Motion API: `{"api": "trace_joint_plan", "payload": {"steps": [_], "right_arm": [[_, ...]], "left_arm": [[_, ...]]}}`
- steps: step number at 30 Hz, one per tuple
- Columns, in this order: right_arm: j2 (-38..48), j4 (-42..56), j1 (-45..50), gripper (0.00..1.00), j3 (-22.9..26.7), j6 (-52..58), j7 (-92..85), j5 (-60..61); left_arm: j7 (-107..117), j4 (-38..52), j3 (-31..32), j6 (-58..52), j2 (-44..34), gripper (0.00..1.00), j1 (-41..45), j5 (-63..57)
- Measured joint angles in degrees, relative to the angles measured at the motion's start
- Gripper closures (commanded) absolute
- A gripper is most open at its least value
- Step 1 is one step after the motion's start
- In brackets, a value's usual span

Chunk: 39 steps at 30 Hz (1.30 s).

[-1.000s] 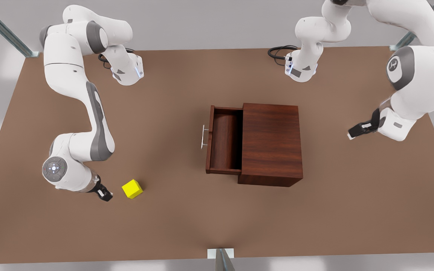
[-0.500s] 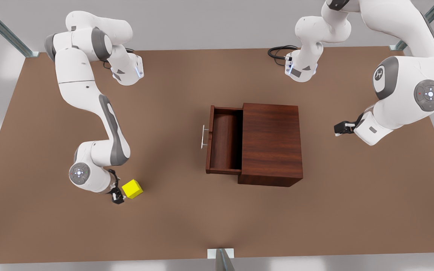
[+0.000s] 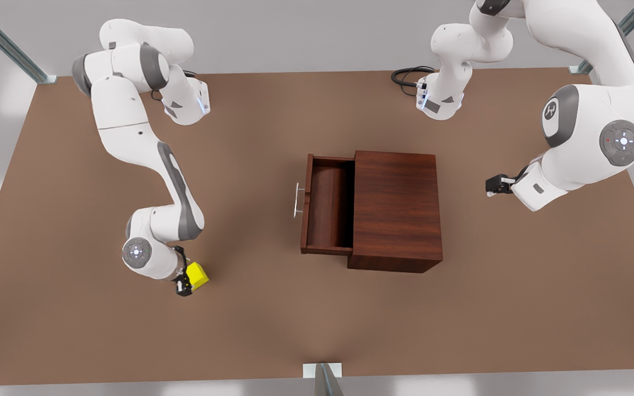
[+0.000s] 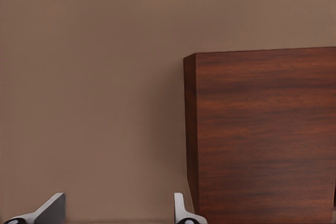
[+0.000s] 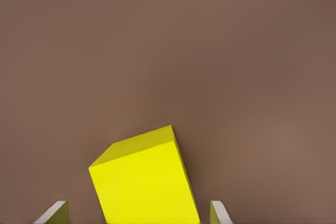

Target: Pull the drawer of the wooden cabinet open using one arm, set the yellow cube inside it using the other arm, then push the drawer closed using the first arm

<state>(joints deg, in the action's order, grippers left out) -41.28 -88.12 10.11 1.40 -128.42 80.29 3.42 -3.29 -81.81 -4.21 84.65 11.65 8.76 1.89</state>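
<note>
So the drawer point(image 3: 328, 204) of the cabinet point(image 3: 395, 209) stands open; the right gripper point(image 3: 184, 278), fingers spread around the cube point(image 3: 198, 275) on the table point(image 3: 251, 308), has yet to lift it, while the left gripper point(image 3: 494, 185) waits spread beside the cabinet.

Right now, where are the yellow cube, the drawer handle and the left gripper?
yellow cube point(image 3: 198, 275), front view, top face.
drawer handle point(image 3: 297, 200), front view, bar's middle.
left gripper point(image 3: 492, 185), front view, fingertips.

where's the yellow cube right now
The yellow cube sits on the table at the front view's lower left, well apart from the open drawer, between the open fingers of the right pincer.
</note>
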Motion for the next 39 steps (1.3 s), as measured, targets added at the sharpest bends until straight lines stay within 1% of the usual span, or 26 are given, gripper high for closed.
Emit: {"api": "trace_joint_plan", "payload": {"steps": [10,13,21,24,28,29,31,32,33,34,36,39], "right_arm": [[-2.73,-0.38,-0.65,0.0,-1.17,-3.14,2.76,-3.68],[-3.31,-0.41,-2.36,0.0,-2.98,-3.8,3.35,-5.17],[-4.07,-0.49,-2.85,0.0,-4.48,-5.0,4.4,-7.58],[-4.1,-0.48,-5.06,0.0,-6.86,-5.14,4.54,-9.44],[-4.04,-0.41,-6.48,0.0,-8.03,-5.25,4.66,-10.82],[-4.05,-0.41,-6.62,0.02,-8.17,-5.28,4.7,-11.16],[-4.05,-0.44,-6.73,0.18,-8.3,-5.33,4.8,-11.64],[-4.05,-0.45,-6.78,0.35,-8.44,-5.38,4.87,-11.79],[-4.04,-0.48,-6.9,0.42,-8.6,-5.48,4.94,-11.91],[-4.04,-0.49,-7.01,0.42,-8.69,-5.59,5.0,-11.98],[-3.96,-0.45,-7.09,0.46,-8.77,-5.75,5.11,-12.07],[-2.55,-0.46,-7.06,0.48,-9.34,-5.62,5.28,-11.9]], "left_arm": [[-1.86,-0.2,-0.01,0.26,0.01,0.0,-0.06,-1.04],[-2.24,-0.15,-0.01,0.31,0.01,0.0,-0.06,-1.1],[-2.98,-0.2,0.0,0.41,0.02,0.0,-0.05,-1.15],[-3.18,-0.21,0.0,0.42,0.01,0.0,-0.06,-1.15],[-3.4,-0.21,-0.01,0.43,0.01,0.0,-0.06,-1.15],[-3.45,-0.21,-0.01,0.44,0.01,0.0,-0.06,-1.15],[-3.54,-0.21,-0.01,0.44,0.01,0.0,-0.06,-1.15],[-3.58,-0.21,-0.01,0.44,0.01,0.0,-0.06,-1.17],[-3.62,-0.21,-0.01,0.44,0.01,0.0,-0.06,-1.19],[-3.65,-0.21,-0.01,0.44,0.01,0.0,-0.06,-1.2],[-3.72,-0.21,-0.01,0.44,0.01,0.0,-0.06,-1.22],[-3.8,-0.28,0.06,0.44,0.01,0.0,-0.06,-1.23]]}}
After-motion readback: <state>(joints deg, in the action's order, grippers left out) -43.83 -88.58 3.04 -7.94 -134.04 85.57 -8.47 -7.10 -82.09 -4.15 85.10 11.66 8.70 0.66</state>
